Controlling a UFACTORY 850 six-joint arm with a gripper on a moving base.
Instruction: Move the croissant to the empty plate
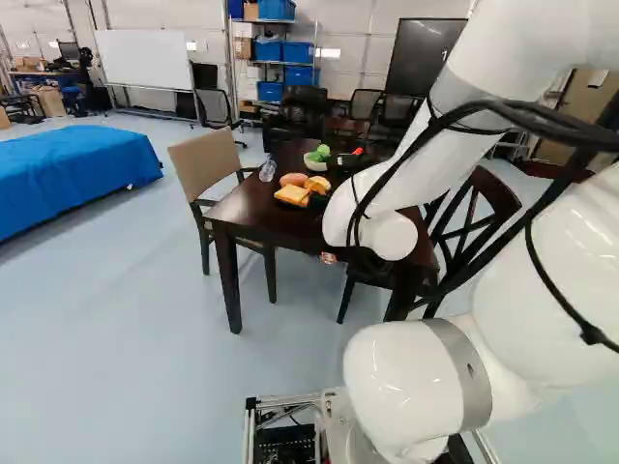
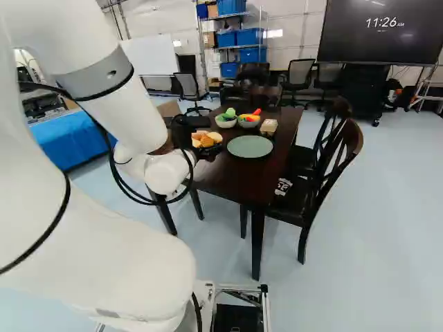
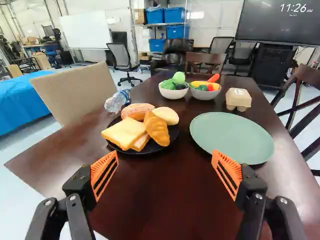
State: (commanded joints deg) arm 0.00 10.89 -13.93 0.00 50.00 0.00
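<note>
Shelving [image 3: 166, 24] is standing beyond a dark table [image 3: 165, 190] as a white arm [image 2: 111, 104] is holding its gripper [image 2: 192, 122], spread wide, apparently above the near edge; beside a green plate [image 3: 232, 136], a black plate [image 3: 174, 133] is bearing the croissant [image 3: 157, 130].

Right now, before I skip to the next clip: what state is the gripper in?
Black two-finger gripper with orange pads: open, fingers wide apart, nothing between them.
</note>
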